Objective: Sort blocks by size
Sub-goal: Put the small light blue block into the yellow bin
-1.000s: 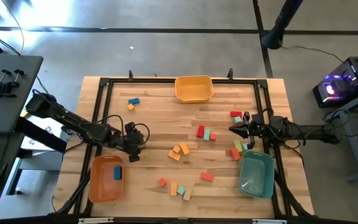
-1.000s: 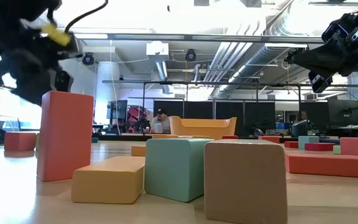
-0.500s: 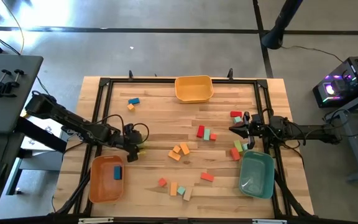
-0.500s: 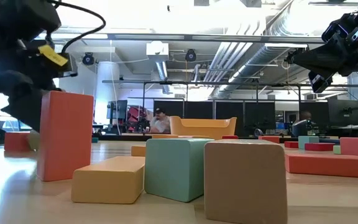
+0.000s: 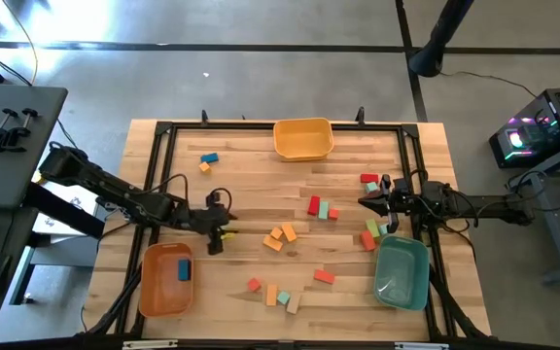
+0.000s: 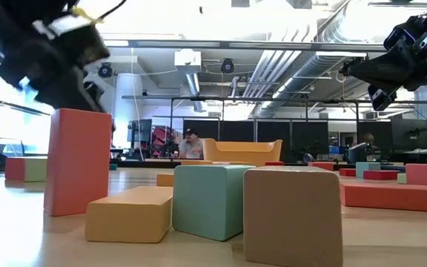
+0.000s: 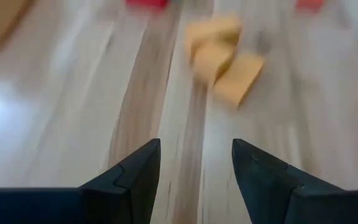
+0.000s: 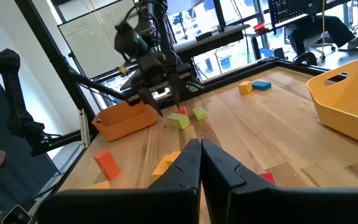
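Note:
Small blocks lie scattered on the wooden table: an orange cluster (image 5: pixel 282 235) at the middle, red and teal ones (image 5: pixel 321 207), a group (image 5: pixel 372 231) by the teal bin, several near the front edge (image 5: pixel 278 296), and a blue and an orange one (image 5: pixel 207 160) at the far left. One blue block (image 5: pixel 184 270) lies in the orange bin. My left gripper (image 5: pixel 220 233) is open and empty above the table, left of the orange cluster, which shows blurred ahead of its fingers (image 7: pixel 225 59). My right gripper (image 5: pixel 363 202) is shut and empty, held above the table at the right.
An orange bin (image 5: pixel 154 292) stands at the front left, a teal bin (image 5: pixel 402 292) at the front right and a yellow bin (image 5: pixel 303 151) at the far middle. Two green blocks (image 8: pixel 188 118) lie near my left gripper. A black frame (image 5: pixel 163 131) borders the table.
My left gripper has moved a little toward the table's right edge, toward the orange cluster, and stands higher in the low view than half a second ago. My right gripper and the blocks have kept still, but for a green block near my left gripper, which has shifted.

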Robot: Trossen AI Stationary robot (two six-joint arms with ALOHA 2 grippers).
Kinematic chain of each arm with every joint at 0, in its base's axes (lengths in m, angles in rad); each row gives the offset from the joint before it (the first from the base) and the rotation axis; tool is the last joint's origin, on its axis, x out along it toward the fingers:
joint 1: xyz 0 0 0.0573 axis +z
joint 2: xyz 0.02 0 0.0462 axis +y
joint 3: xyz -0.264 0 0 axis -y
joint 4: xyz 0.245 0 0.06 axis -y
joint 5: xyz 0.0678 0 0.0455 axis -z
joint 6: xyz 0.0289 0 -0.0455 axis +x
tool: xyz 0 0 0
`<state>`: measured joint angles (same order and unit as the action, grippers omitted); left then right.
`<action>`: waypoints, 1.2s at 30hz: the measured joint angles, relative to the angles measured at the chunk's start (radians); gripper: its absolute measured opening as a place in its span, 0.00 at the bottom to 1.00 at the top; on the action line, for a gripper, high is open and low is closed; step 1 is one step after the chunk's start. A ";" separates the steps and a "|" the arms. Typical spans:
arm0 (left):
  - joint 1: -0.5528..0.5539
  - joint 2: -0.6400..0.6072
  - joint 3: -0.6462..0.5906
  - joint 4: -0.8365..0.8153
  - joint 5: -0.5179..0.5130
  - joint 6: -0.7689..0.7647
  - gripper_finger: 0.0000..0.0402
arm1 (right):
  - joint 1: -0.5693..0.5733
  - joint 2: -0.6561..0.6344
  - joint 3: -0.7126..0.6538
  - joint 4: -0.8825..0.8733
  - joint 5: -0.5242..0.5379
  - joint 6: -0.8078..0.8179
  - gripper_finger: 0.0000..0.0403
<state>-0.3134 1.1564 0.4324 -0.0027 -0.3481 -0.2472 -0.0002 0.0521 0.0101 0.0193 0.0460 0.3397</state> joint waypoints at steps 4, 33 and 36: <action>0.033 0.000 0.002 0.214 -0.055 0.049 0.46 | 0.000 0.000 0.000 0.000 0.000 0.000 0.00; 0.630 0.104 0.002 0.607 0.313 0.399 0.46 | 0.000 0.000 0.000 0.108 0.388 -0.026 0.00; 0.634 0.147 0.002 0.690 0.312 0.396 0.46 | 0.000 0.000 0.000 0.114 0.460 -0.089 0.00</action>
<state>0.3210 1.3039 0.4347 0.6876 -0.0361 0.1490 -0.0002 0.0517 0.0101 0.1333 0.5055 0.2504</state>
